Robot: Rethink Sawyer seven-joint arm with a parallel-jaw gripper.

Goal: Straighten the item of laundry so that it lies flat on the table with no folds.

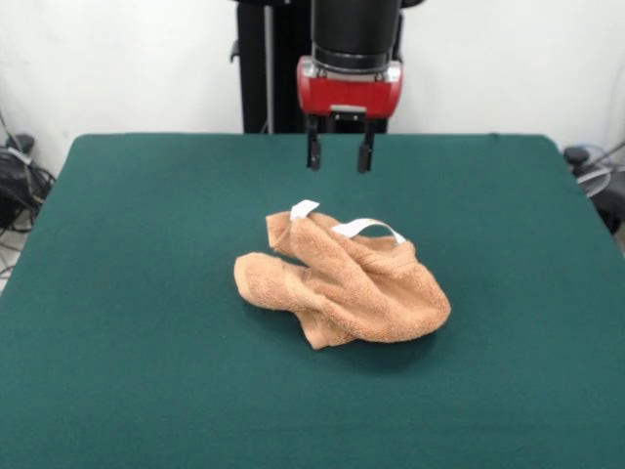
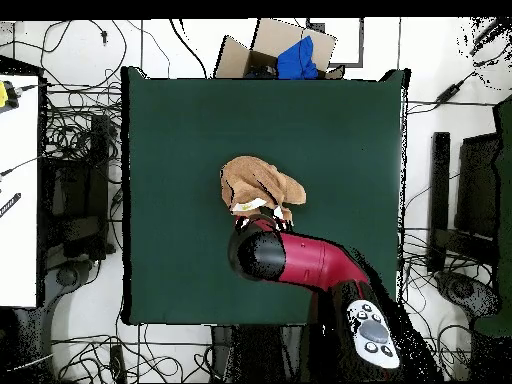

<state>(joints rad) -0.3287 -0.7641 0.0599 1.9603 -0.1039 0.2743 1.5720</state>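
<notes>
Towel [image 1: 342, 283], light orange-tan terry cloth, is what this scene centres on, and the robot's gripper [image 1: 339, 153] hangs in the air above and just behind it. In the front view the jaws stand apart, two short dark fingers [image 1: 313, 151] pointing straight down with a clear gap between them and nothing held. They do not touch the cloth; green table surface shows between their tips and the towel. Above the fingers sits a red gripper body under a black cylindrical wrist.

The towel lies crumpled in a rounded heap near the middle of the table [image 1: 117, 322], slightly right of centre in the front view. Thick folds roll over one another, with one rolled lobe reaching out to the left and the bulkiest part at the right. Two small white tags [image 1: 305, 208] stick up from its far edge, the side closest to the gripper; one is short, the other a longer loop.

The table has a dark green felt-like top, far bigger than the heap.

In the overhead view the red arm [image 2: 305, 262] crosses the table edge, its head covering part of the towel [image 2: 258, 182]. Cables lie on the floor [image 2: 85, 180] around the table, and a cardboard box [image 2: 285, 45] with something blue stands beyond the opposite edge.
</notes>
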